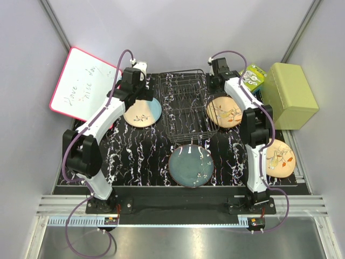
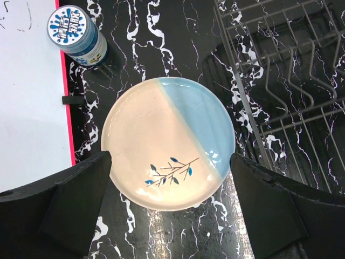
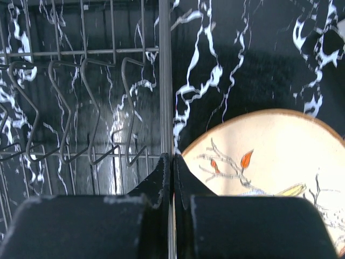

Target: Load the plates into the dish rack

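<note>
The dish rack (image 1: 183,105), dark wire, stands at the middle back of the marbled mat. A half beige, half light blue plate (image 2: 167,140) lies flat left of it. My left gripper (image 2: 170,157) hangs open over that plate, both fingers well above its rim. An orange-tan branch plate (image 3: 269,162) lies right of the rack. My right gripper (image 3: 172,159) is shut on the rack's right side rail (image 3: 165,81), next to that plate's edge. A second orange-tan plate (image 1: 280,159) lies at the near right. The dark blue-grey plate (image 1: 191,165) lies in front of the rack.
A pink-framed whiteboard (image 1: 81,83) leans at the back left, with a blue-lidded can (image 2: 78,35) beside it. A green box (image 1: 291,94) and a small patterned carton (image 1: 253,77) stand at the back right. Grey walls close in on both sides.
</note>
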`<state>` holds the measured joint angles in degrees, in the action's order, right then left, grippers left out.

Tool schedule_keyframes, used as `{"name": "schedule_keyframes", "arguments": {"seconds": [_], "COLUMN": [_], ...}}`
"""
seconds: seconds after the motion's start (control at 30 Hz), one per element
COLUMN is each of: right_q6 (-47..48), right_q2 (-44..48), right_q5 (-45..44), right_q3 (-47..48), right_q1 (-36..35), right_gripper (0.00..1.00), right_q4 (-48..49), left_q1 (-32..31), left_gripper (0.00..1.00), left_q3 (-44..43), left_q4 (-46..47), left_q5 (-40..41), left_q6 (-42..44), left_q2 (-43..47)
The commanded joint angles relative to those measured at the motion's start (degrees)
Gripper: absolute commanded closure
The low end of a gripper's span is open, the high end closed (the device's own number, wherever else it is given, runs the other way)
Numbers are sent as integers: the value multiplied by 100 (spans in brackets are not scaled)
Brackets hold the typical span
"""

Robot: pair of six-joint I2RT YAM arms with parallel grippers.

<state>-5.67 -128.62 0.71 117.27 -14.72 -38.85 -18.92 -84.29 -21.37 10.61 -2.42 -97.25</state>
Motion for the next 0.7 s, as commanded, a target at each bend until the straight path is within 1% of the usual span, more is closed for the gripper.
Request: {"name": "schedule_keyframes", "arguments": {"seconds": [0.0, 0.2, 0.43, 0.53, 0.67], "right_q6": [-347, -1022, -953, -866, -848], "right_q2": [-338, -646, -1059, -1384, -1981], "right_q5": [-264, -493, -519, -554, -528], "right_q3": [664, 1016, 1640, 2167, 3159], "right_q1": [-31, 75, 75, 83, 136], "right_gripper": [100, 100, 100, 100, 100], "right_q4": [299, 413, 572, 545, 264], "left_q1": [11, 11, 11, 11, 11], "left_gripper": [1, 1, 1, 1, 1], "left_q3": [-210, -202, -123, -114, -149], "left_q4": [89, 62, 36, 18, 1], "left_q5": [20, 11, 73, 64, 55], "left_q6": [75, 145, 163, 154, 180], "left_q2": [101, 171, 259, 251, 233]}}
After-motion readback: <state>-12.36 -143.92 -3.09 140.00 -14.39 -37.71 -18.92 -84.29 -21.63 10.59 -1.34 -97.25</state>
